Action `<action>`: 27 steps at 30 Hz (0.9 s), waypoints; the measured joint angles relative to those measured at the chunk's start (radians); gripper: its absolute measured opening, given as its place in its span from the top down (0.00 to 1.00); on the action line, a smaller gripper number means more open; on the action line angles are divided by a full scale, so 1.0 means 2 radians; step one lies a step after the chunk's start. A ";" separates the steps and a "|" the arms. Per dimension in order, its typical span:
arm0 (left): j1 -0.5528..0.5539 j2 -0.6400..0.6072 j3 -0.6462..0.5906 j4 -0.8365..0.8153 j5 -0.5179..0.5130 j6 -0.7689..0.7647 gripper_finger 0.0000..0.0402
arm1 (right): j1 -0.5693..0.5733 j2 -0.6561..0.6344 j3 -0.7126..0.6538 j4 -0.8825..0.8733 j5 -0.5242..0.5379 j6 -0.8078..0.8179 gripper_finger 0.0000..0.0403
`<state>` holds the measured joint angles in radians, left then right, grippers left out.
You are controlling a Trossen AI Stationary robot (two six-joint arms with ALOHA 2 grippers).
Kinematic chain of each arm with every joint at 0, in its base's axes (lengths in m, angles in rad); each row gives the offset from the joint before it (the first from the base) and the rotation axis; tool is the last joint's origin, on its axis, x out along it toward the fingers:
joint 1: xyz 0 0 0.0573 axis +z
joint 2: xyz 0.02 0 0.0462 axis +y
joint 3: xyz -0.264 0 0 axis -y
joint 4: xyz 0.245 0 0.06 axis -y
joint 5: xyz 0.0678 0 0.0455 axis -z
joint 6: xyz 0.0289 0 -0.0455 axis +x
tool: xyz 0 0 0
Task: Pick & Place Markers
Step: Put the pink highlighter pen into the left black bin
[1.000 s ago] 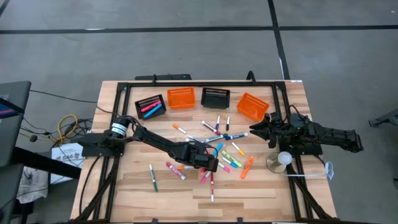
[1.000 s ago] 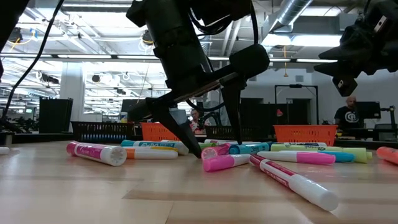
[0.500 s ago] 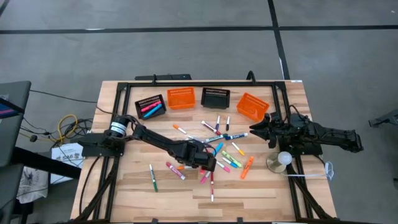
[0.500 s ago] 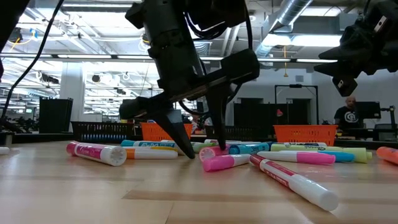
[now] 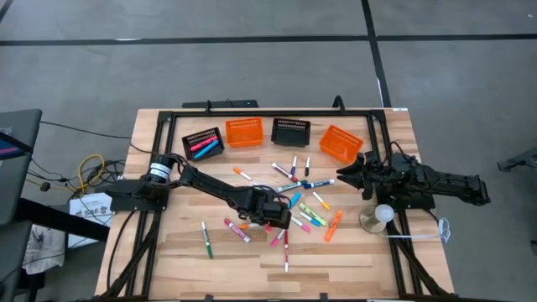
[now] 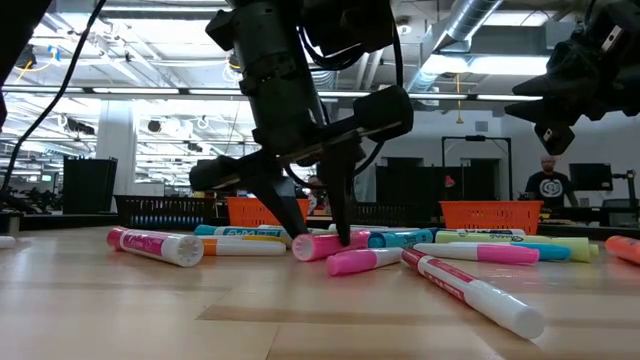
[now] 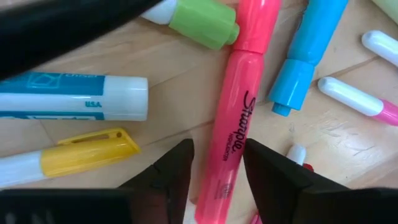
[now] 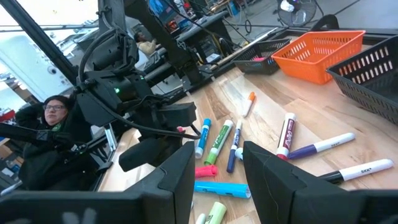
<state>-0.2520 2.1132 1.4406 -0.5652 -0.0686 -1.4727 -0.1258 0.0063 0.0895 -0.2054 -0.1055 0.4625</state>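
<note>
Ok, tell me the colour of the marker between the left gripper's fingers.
Pink: the marker is a pink highlighter with black lettering, clearest in the left wrist view.

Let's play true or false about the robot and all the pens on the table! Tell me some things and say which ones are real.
1. The left pincer is down on the table, its fingers on either side of a pink marker. True.
2. The right pincer is holding a marker. False: it hangs in the air at the table's right side with nothing between its fingers.
3. There are four baskets along the far edge, two orange and two black. True.
4. All the baskets are empty. False: the leftmost black basket has markers in it.
5. The pink marker has been lifted off the table. False: it lies flat on the wood.
</note>
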 joint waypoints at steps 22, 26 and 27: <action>0.000 -0.005 -0.001 0.003 -0.005 -0.004 0.82 | 0.000 0.000 0.000 0.000 0.000 0.000 0.69; 0.003 -0.022 -0.003 0.003 -0.014 -0.005 0.82 | 0.000 0.000 0.000 0.000 0.000 0.000 0.69; 0.004 -0.030 -0.003 0.003 -0.015 -0.005 0.82 | 0.000 0.000 0.000 0.000 0.000 0.000 0.69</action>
<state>-0.2438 2.0528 1.4349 -0.5601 -0.0990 -1.4829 -0.1257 0.0060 0.0895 -0.2053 -0.1048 0.4625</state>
